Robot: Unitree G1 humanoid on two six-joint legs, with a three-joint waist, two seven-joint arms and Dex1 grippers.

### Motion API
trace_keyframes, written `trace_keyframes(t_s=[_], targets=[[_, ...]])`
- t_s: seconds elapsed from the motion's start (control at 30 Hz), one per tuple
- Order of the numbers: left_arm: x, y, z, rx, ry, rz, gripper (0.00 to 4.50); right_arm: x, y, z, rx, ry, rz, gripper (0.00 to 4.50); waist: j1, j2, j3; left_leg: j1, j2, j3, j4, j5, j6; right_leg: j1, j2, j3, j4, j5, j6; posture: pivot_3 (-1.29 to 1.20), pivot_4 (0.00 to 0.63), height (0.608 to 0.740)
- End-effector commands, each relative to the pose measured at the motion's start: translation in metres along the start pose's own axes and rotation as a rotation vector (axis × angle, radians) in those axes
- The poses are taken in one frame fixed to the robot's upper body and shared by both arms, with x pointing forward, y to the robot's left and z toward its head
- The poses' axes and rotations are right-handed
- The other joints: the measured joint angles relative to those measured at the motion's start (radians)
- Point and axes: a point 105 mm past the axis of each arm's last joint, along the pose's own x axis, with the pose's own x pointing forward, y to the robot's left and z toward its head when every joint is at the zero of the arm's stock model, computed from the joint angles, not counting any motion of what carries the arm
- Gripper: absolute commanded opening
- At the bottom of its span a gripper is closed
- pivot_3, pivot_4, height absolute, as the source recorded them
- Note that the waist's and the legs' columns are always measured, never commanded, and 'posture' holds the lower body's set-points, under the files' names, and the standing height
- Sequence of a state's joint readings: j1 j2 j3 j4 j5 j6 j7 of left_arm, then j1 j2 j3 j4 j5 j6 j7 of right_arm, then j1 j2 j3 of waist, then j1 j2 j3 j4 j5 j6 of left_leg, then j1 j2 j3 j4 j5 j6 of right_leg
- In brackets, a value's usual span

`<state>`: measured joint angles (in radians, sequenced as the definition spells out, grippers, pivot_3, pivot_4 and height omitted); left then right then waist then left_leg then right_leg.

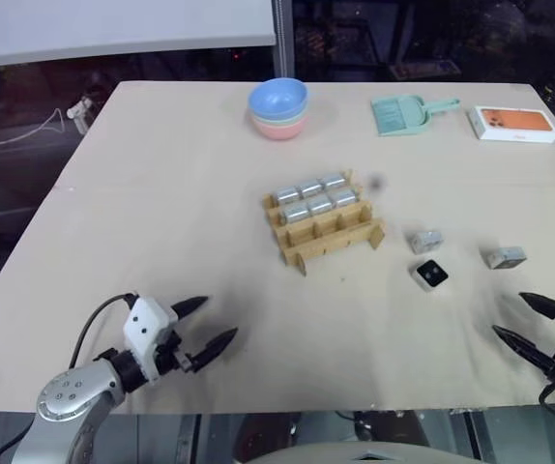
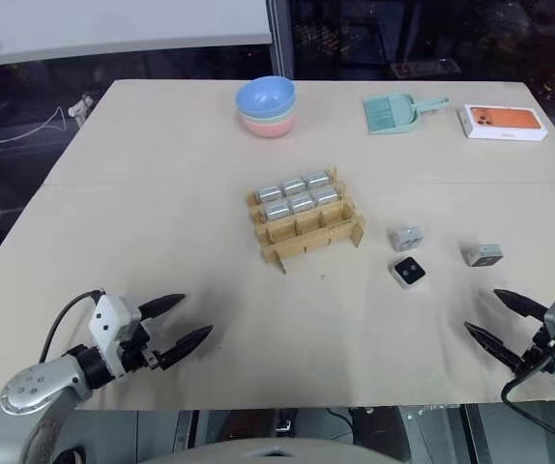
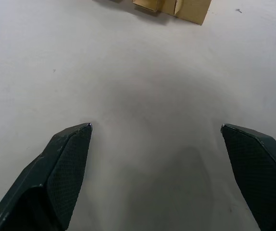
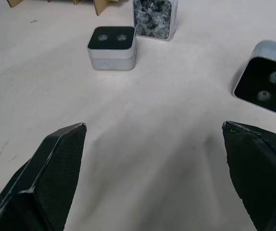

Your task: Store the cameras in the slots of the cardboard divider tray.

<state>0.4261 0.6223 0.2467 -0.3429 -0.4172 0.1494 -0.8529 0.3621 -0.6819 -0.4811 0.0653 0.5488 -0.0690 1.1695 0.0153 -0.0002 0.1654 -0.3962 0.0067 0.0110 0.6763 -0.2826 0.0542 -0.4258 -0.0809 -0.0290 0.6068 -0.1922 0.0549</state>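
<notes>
The left end effector [image 1: 205, 325] hovers spread wide and empty over the pale beige surface [image 1: 161, 213]; the right end effector [image 1: 534, 324] does likewise. Just beyond the right one lie three small silver-grey boxy cameras [image 1: 430, 275], loose. The tan cardboard divider tray [image 1: 324, 226] sits mid-surface, six silver cameras filling its two far rows, the near row vacant.

A stack of 3 bowls [image 1: 279, 107], blue on top of green and pink, stands on the pale surface [image 1: 161, 213] at its far side, well beyond both tools. Farther right lies a mint-green dustpan [image 1: 402, 114], then a white-and-orange flat box [image 1: 515, 124] far ahead of the right tool.
</notes>
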Motion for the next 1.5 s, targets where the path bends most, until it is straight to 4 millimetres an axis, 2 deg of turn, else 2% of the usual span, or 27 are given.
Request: trace_keyframes(t_s=[0.03, 0.43, 0.8, 1.07, 1.3, 1.5], targets=[[-0.003, -0.001, 0.011, 0.031, -0.029, -0.006, 4.45, -0.003, -0.002, 0.007, -0.023, -0.023, -0.009, 4.5, 0.0, 0.0, 0.0, 0.0, 0.0, 0.0, 0.0, 0.0, 0.0, 0.0, 0.0, 0.0, 0.0, 0.0, 0.0, 0.0, 0.15, 0.74], [-0.002, 0.002, 0.013, 0.022, -0.033, -0.012, 4.45, -0.002, 0.001, 0.007, -0.016, -0.028, -0.01, 4.5, 0.0, 0.0, 0.0, 0.001, 0.0, 0.003, 0.0, 0.0, 0.0, -0.001, 0.001, 0.003, 0.002, 0.0, 0.0, 0.0, 0.15, 0.74], [-0.001, 0.002, 0.013, 0.025, -0.035, -0.016, 4.45, 0.001, -0.005, 0.007, -0.025, -0.017, -0.018, 4.5, 0.0, 0.0, 0.0, 0.002, 0.0, 0.005, 0.0, 0.0, 0.0, -0.001, 0.002, 0.005, 0.003, 0.0, 0.0, 0.0, 0.15, 0.74], [0.001, 0.003, 0.018, 0.063, -0.043, -0.038, 4.45, 0.001, -0.024, 0.006, -0.04, 0.035, -0.048, 4.5, -0.001, 0.0, 0.0, 0.003, 0.0, 0.007, 0.001, 0.0, 0.0, -0.001, 0.002, 0.008, 0.004, 0.0, 0.0, 0.0, 0.15, 0.74], [-0.003, 0.0, 0.033, 0.081, -0.058, -0.139, 4.45, -0.005, -0.046, 0.011, -0.101, 0.086, -0.073, 4.5, -0.001, 0.0, -0.001, 0.005, 0.0, 0.009, 0.002, 0.0, 0.0, -0.001, 0.004, 0.01, 0.005, 0.001, -0.001, 0.0, 0.15, 0.74], [-0.019, -0.001, 0.072, 0.132, -0.088, -0.375, 4.45, -0.009, -0.066, 0.023, -0.194, 0.149, -0.031, 4.5, -0.002, -0.001, 0.0, 0.005, 0.001, 0.011, 0.005, 0.0, 0.0, -0.002, 0.005, 0.013, 0.01, 0.0, 0.0, 0.0, 0.15, 0.74]])
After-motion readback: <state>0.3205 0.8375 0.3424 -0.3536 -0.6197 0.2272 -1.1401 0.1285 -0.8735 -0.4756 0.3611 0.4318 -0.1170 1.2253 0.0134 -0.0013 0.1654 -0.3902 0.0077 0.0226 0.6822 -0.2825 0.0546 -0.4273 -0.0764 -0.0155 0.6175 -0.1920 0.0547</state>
